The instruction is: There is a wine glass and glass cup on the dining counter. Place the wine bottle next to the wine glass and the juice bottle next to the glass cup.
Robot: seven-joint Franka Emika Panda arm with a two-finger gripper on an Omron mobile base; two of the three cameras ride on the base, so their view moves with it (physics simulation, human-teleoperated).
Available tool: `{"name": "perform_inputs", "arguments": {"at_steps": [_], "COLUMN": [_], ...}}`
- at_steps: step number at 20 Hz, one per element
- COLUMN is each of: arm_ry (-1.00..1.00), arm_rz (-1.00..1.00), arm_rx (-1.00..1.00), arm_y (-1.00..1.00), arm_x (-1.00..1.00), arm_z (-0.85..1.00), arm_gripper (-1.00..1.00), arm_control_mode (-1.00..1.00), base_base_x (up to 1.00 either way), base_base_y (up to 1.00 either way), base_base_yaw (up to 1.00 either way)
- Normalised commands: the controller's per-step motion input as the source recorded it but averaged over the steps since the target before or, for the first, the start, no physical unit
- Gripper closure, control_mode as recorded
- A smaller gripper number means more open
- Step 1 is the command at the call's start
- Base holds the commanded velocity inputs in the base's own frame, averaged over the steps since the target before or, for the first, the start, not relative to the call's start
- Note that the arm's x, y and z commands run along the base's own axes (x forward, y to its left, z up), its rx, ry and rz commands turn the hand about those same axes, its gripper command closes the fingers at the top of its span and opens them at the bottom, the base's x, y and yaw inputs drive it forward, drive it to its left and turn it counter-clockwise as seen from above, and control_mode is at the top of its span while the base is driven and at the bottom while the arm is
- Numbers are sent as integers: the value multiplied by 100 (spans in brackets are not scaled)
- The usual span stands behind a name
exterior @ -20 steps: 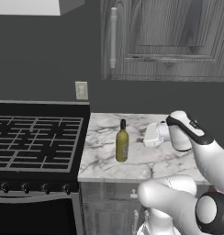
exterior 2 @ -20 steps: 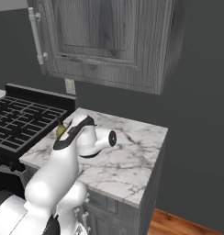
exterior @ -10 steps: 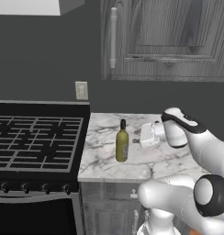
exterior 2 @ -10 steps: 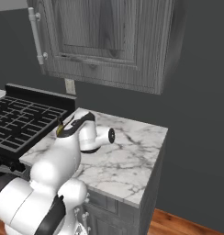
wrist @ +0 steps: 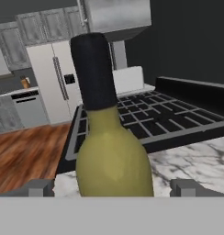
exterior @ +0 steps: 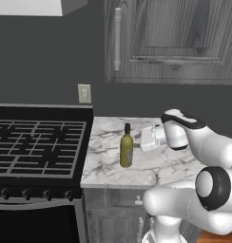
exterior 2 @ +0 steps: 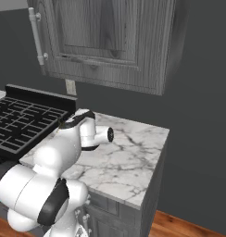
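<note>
The wine bottle [exterior: 126, 151], slim and olive-yellow with a dark cap, stands upright on a small marble-topped cabinet [exterior: 156, 167] beside the stove. My gripper [exterior: 140, 140] reaches in level from the bottle's right, close to its neck. In the hand view the wine bottle [wrist: 111, 156] stands large between the two fingertips [wrist: 40, 187], which sit wide apart on either side of it without touching it. My gripper [wrist: 113, 188] is open. The wine glass, the juice bottle and the dining counter are out of view.
A black gas stove [exterior: 37, 142] adjoins the cabinet on the left. Grey wall cabinets [exterior: 175, 42] hang above, and an outlet [exterior: 84, 93] sits on the wall. My own arm [exterior 2: 64, 152] covers the counter's left part in the right base view.
The hand has swung left across the marble top and closed in on the wine bottle. The bottle has not moved.
</note>
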Motion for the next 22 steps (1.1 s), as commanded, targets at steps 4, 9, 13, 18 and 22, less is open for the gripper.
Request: {"name": "perform_inputs", "arguments": {"at_steps": [4,9,13,18,22], "arm_ry": [0,0,0,0,0], "arm_rz": [2,1,2,0,0], "arm_rx": [0,0,0,0,0], "arm_y": [13,14,11,7,7], "arm_x": [1,0,2,8,7], "arm_z": [-8,-8,-5,-2,-2], "arm_gripper": [-100,-100,-100,-100,-100], "arm_control_mode": [-100,-100,-100,-100,-100], "base_base_x": [0,0,0,0,0], "base_base_y": [0,0,0,0,0], "base_base_yaw": [0,0,0,0,0]}}
